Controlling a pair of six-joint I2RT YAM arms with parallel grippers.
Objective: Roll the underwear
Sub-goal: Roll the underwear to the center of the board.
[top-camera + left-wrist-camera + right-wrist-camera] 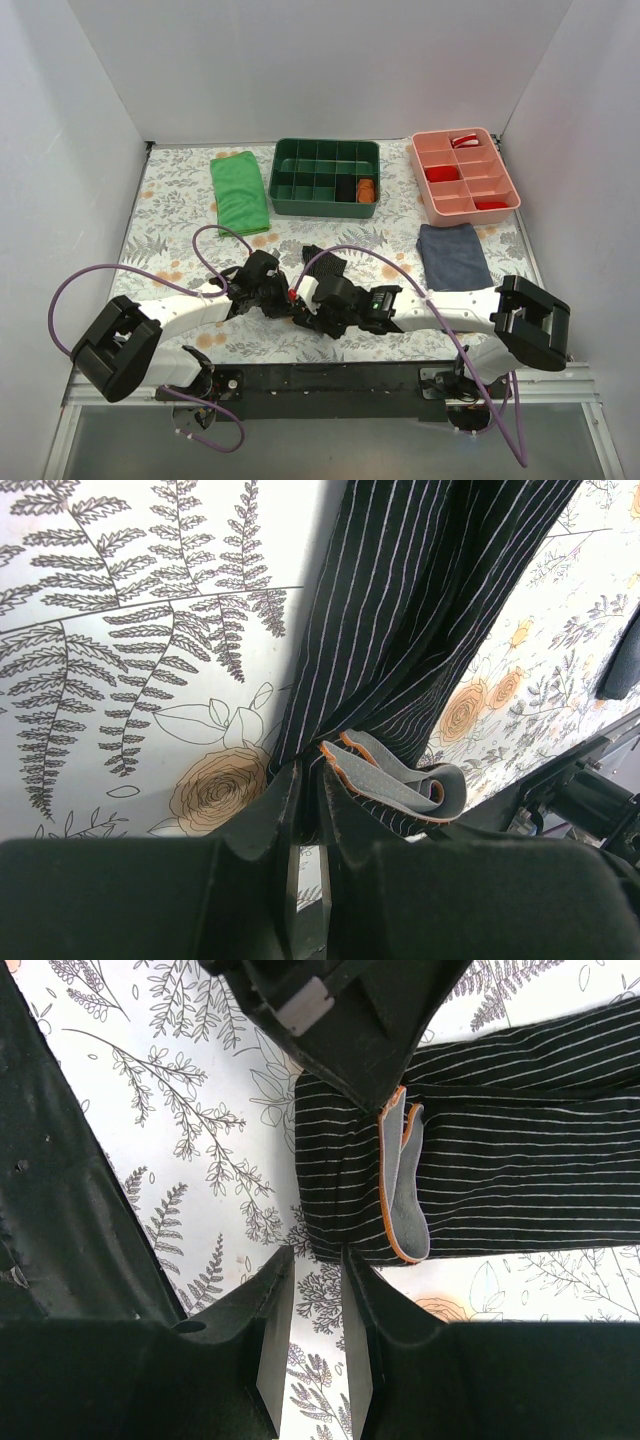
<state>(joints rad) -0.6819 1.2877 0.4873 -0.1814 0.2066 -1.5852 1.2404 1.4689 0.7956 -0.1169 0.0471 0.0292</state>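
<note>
Here, the underwear [327,264] lies as a long folded strip near the middle of the tabletop [165,245], slightly toward 6 o'clock, with both arms meeting at its near end. Bare floral surface lies open at 9 o'clock of it and toward the near edge. The navy garment [453,257] sits near at 3 o'clock, the green cloth [239,194] at 10 o'clock, the green tray [325,178] at 12 and the pink tray [465,175] at 1, all apart from the strip. The left fingers [262,825] are pressed almost together, pinching striped fabric just beside the grey, orange-edged waistband [405,780], which curls loose. The right fingers [272,1310] stand slightly parted, with tabletop showing through the gap. They hold nothing; their tips are just at the strip's folded edge, and whether they touch it I cannot tell.
</note>
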